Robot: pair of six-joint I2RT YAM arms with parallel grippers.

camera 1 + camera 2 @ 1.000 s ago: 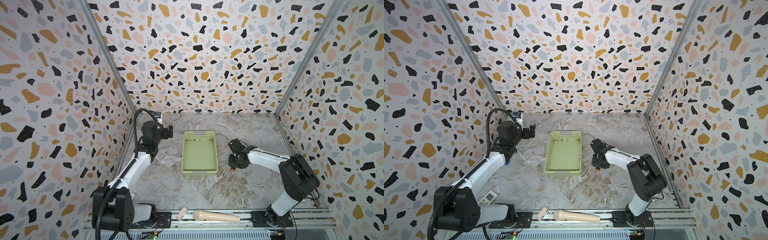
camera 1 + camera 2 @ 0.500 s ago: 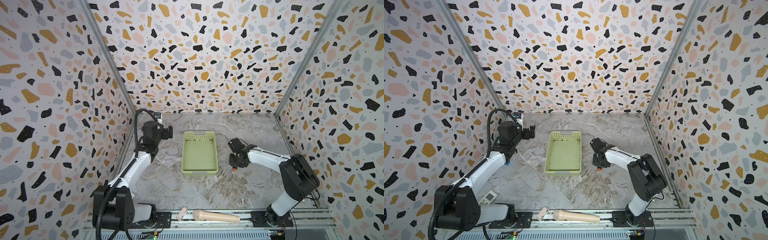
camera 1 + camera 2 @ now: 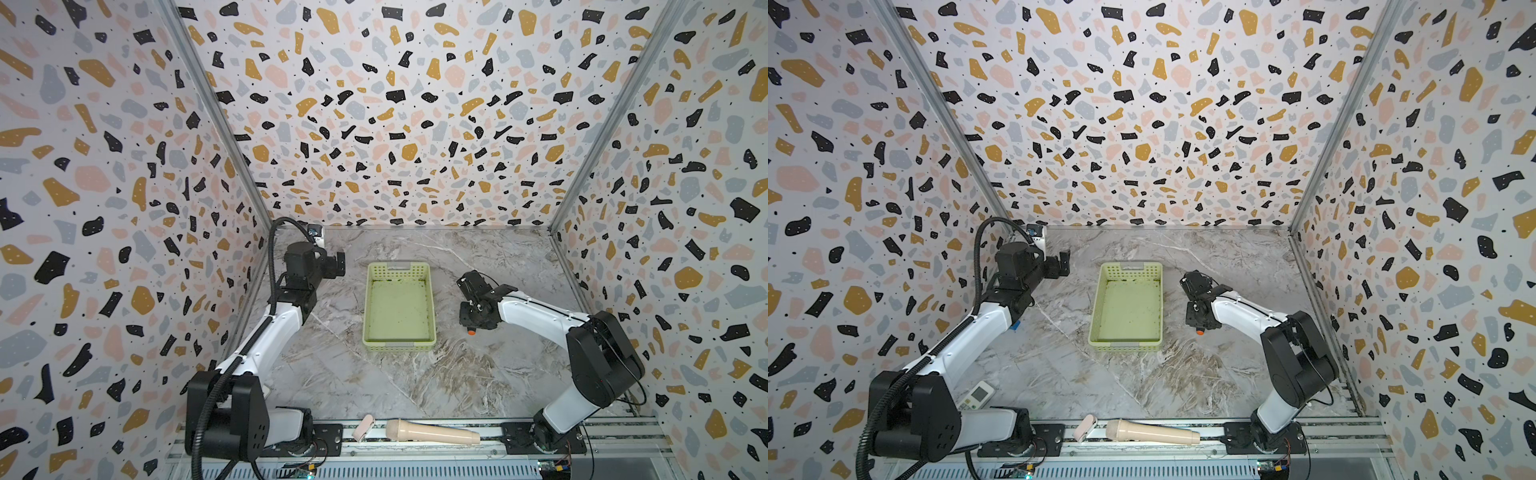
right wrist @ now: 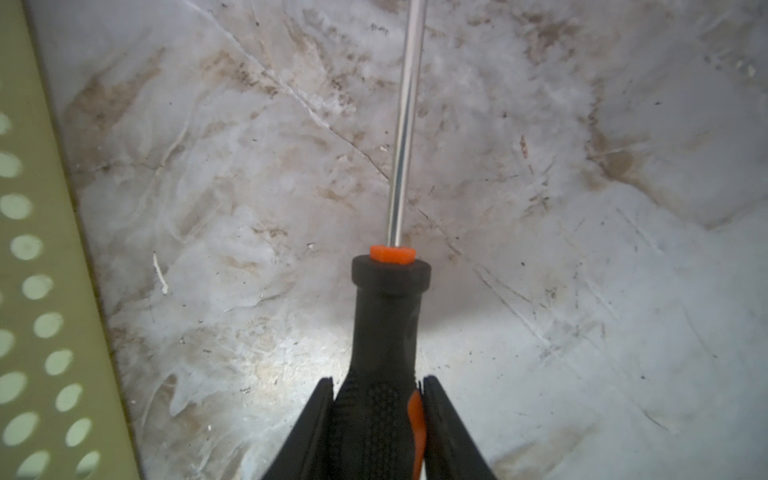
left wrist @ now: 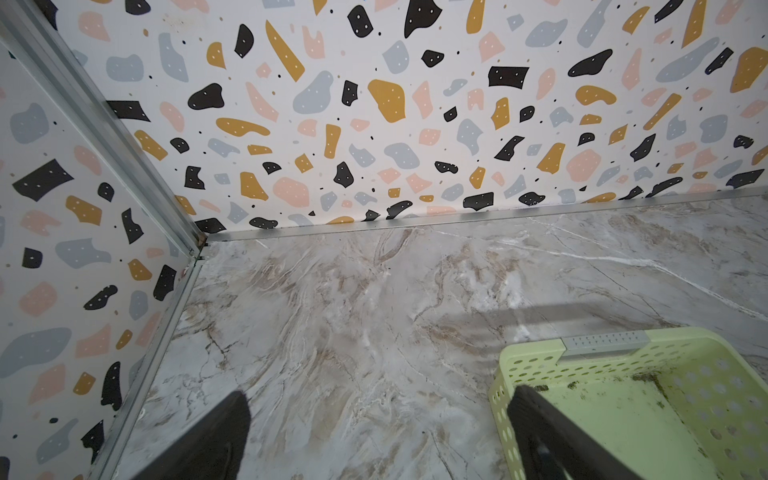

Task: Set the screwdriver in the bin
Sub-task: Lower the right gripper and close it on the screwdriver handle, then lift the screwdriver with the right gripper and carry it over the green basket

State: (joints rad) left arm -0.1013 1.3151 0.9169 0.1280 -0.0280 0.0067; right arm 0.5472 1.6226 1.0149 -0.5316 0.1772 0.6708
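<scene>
I count one screwdriver (image 4: pixel 384 332), one bin (image 3: pixel 399 270) and two claws. My right claw (image 4: pixel 378 380) pinches the handle. The shaft points toward the back wall (image 3: pixel 395 124), along the bin. My left claw (image 5: pixel 379 395) is wide apart.

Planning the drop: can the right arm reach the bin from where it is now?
Probably yes. The right hand, shut on the screwdriver, sits just beside the bin, with only bare tabletop between them and nothing lying in the bin.
</scene>
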